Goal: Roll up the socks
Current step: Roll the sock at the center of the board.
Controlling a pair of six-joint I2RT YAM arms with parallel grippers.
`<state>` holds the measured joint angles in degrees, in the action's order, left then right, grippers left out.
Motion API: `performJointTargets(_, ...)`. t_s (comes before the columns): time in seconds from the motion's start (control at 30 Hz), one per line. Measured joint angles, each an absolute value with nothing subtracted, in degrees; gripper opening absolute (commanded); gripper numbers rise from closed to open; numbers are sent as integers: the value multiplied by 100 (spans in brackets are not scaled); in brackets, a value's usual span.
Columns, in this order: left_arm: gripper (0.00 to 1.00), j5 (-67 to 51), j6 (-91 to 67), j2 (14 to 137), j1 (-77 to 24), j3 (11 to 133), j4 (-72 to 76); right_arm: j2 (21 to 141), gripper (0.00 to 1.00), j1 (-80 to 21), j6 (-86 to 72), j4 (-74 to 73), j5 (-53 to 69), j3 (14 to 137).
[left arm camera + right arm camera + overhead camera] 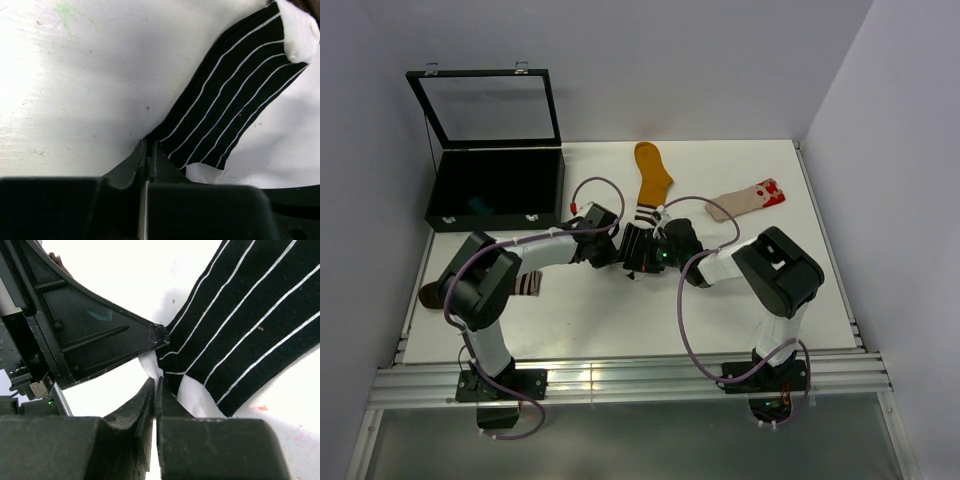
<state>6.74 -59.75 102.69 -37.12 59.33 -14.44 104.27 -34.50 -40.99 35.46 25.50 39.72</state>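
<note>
Striped sock (pixel 230 100) is pinched at its edge by left gripper (pixel 148 150) and right gripper (pixel 156 390), both squeezed tight.

The left arm (pixel 485 290) and right arm (pixel 778 268) are black-and-white, trailing purple cables (pixel 680 322), with seemingly a green light (pixel 663 257).

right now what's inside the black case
Only what looks like a teal sock shows in the black case; its front wall and dark lining hide the rest.
</note>
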Motion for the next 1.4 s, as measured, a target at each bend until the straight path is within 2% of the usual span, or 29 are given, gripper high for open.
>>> performJointTargets(0.13, 0, 666, -5959, 10302, -3717, 5992, -1472, 10322, 15, -3489, -3938, 3476, 2429, 3972)
performJointTargets(0.33, 0, 668, -5841, 10388, -3719, 6147, -1616, 9843, 49, -3691, -3404, 3135, 1874, 3918)
performJointTargets(0.43, 0, 668, -5741, 10412, -3719, 6198, -1688, 9594, 57, -3900, -3030, 2980, 1505, 3900)
performJointTargets(0.53, 0, 650, -5616, 10455, -3717, 6276, -1750, 9504, 60, -4191, -2622, 2851, 1074, 3900)
performJointTargets(0.8, 0, 519, -5301, 10586, -3684, 6479, -1852, 9526, 60, -5015, -1710, 2458, -180, 3922)
performJointTargets(1.1, 0, 438, -5146, 10600, -3660, 6497, -1857, 9810, 54, -5201, -1208, 2421, -972, 4101)
performJointTargets(1.4, 0, 425, -5105, 10600, -3656, 6497, -1850, 9929, 22, -5264, -1020, 2440, -1155, 4224)
